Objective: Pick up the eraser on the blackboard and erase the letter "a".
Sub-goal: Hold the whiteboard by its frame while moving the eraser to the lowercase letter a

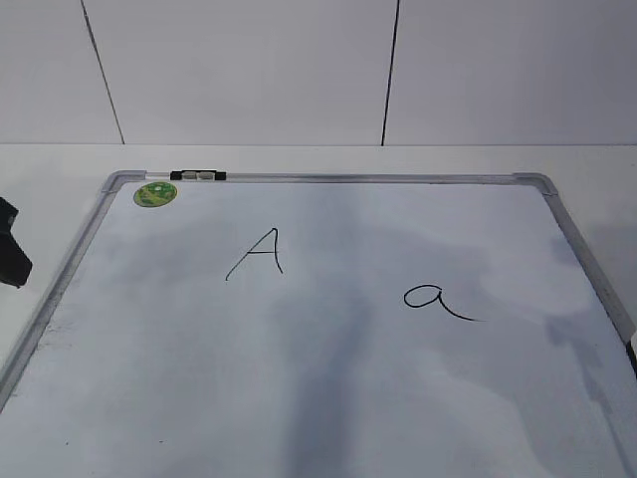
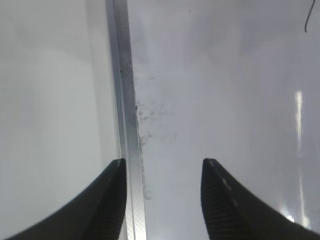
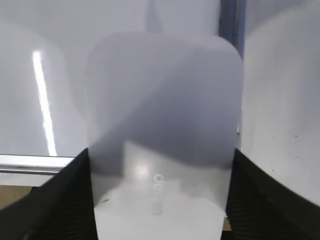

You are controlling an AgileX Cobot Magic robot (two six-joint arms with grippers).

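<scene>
The eraser (image 3: pixel 162 135) sits clamped between the right gripper's (image 3: pixel 160 200) jaws near the board's frame, so pickup looks done. The "a" (image 1: pixel 438 300) on the blackboard (image 1: pixel 328 177) remains unwiped. The left gripper (image 2: pixel 162 175) hangs open over the board's edge.

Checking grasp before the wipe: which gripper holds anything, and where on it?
The right gripper holds the eraser by its long sides at the near end. The left gripper is open, empty.
</scene>
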